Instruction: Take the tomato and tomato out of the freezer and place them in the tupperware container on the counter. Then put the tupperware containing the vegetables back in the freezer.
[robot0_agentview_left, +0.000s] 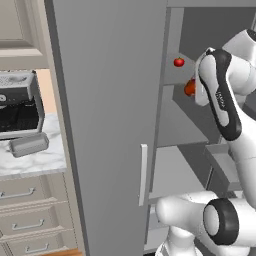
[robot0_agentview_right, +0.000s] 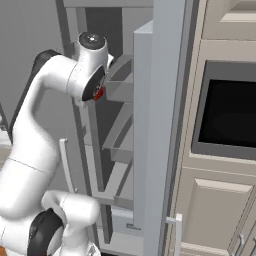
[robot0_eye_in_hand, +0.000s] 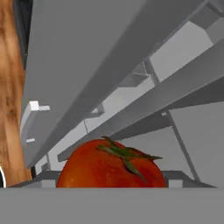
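Observation:
The freezer stands open, its grey door (robot0_agentview_left: 110, 125) swung out to the right. A small bright red tomato (robot0_agentview_left: 179, 62) sits on an upper inner shelf. Lower and to the right, an orange-red tomato (robot0_agentview_left: 189, 88) lies half hidden behind my hand. My gripper (robot0_agentview_left: 199, 90) is right at this tomato, and its fingers show on both sides of it. In the hand view the tomato (robot0_eye_in_hand: 111, 168) with a green stem looms very close at the bottom. A red sliver of tomato (robot0_agentview_right: 99, 93) peeks from behind my wrist. The grey tupperware container (robot0_agentview_left: 29, 144) rests on the marble counter (robot0_agentview_left: 40, 162).
A silver-black coffee machine (robot0_agentview_left: 17, 102) stands behind the container. Beige drawers (robot0_agentview_left: 30, 220) sit under the counter. The door's pale handle (robot0_agentview_left: 143, 175) hangs at mid height. The open grey door's edge (robot0_agentview_right: 162, 125) and a built-in oven (robot0_agentview_right: 230, 110) are on the right.

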